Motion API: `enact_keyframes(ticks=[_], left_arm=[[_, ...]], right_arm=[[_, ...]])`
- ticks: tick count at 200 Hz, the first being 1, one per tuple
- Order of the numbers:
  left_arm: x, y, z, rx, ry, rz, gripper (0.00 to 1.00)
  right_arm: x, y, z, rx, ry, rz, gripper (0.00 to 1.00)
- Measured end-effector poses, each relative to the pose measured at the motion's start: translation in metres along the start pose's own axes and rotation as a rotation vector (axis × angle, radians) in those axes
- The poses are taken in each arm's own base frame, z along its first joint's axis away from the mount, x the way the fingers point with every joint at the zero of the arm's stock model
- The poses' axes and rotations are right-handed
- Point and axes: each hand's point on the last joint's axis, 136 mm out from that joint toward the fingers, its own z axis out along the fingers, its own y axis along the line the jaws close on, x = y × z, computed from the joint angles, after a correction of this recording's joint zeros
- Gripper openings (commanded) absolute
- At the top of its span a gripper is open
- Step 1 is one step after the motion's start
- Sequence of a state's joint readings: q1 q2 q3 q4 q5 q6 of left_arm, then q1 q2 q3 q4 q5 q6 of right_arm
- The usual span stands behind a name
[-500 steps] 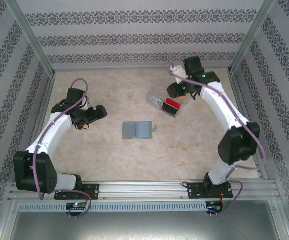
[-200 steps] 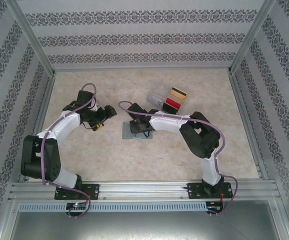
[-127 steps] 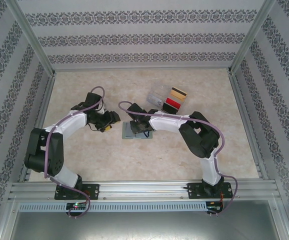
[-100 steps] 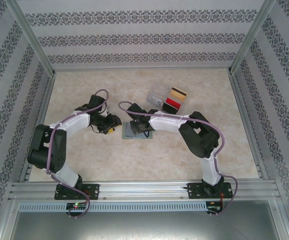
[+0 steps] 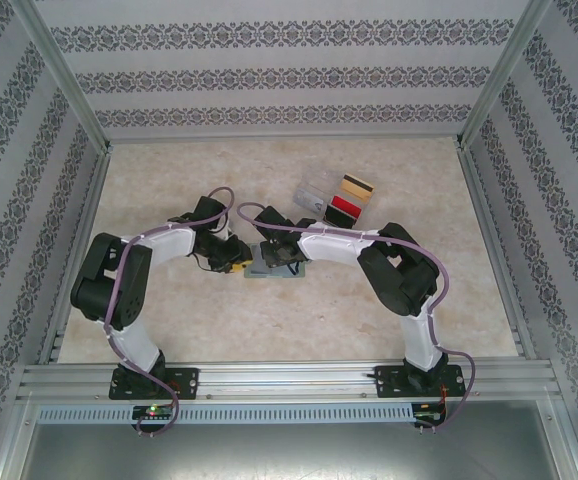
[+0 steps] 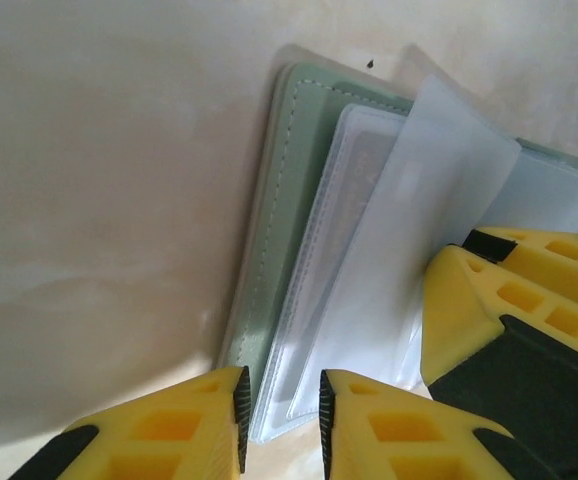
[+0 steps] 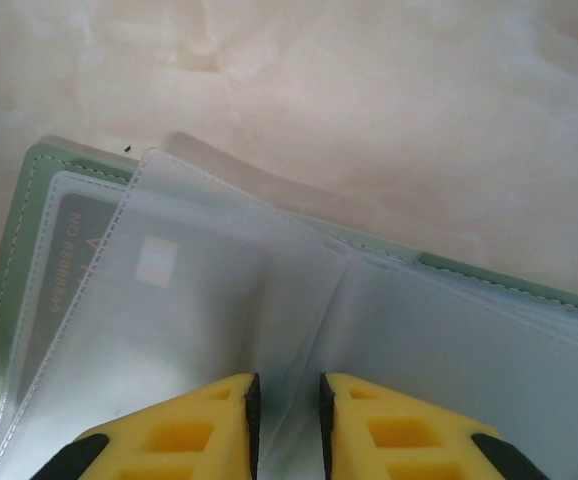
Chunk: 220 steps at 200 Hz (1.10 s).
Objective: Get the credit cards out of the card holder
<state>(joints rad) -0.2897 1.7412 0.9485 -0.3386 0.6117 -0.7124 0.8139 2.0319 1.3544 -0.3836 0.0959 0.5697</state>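
My fingers (image 6: 159,420) are yellow blocks pitted with square hollows, black ribbed pads (image 6: 239,420) on their inner faces. Behind them my arms (image 5: 169,243) run white with black joints, a purple cable (image 5: 221,191) looping alongside.

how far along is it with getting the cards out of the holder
Done: a red card and a tan striped card lie out by the clear tray. In hand: the right tool stands open over a clear sleeve of the open card holder, while the left tool straddles its near edge. To do: at least one dark card sits in a pocket, to be pulled out.
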Motion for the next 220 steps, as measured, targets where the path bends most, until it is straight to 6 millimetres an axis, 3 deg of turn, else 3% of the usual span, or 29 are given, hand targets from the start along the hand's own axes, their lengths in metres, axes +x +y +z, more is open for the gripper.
enact_keyframes(ticks=[78,134,165,220], left_arm=[[0.004,-0.004,0.006,0.020,0.022,0.011,0.22],[0.006,-0.005,0.011,0.026,0.036,0.013,0.27],[0.006,-0.007,0.011,0.033,0.038,0.016,0.25],[0.006,-0.026,0.011,0.088,0.049,0.044,0.22]], right_arm=[[0.001,0.001,0.000,-0.006,0.003,0.001,0.25],[0.000,0.000,0.001,-0.017,0.006,0.008,0.25],[-0.001,-0.001,0.001,-0.030,0.014,0.021,0.24],[-0.003,-0.005,-0.008,-0.121,0.016,0.087,0.28]])
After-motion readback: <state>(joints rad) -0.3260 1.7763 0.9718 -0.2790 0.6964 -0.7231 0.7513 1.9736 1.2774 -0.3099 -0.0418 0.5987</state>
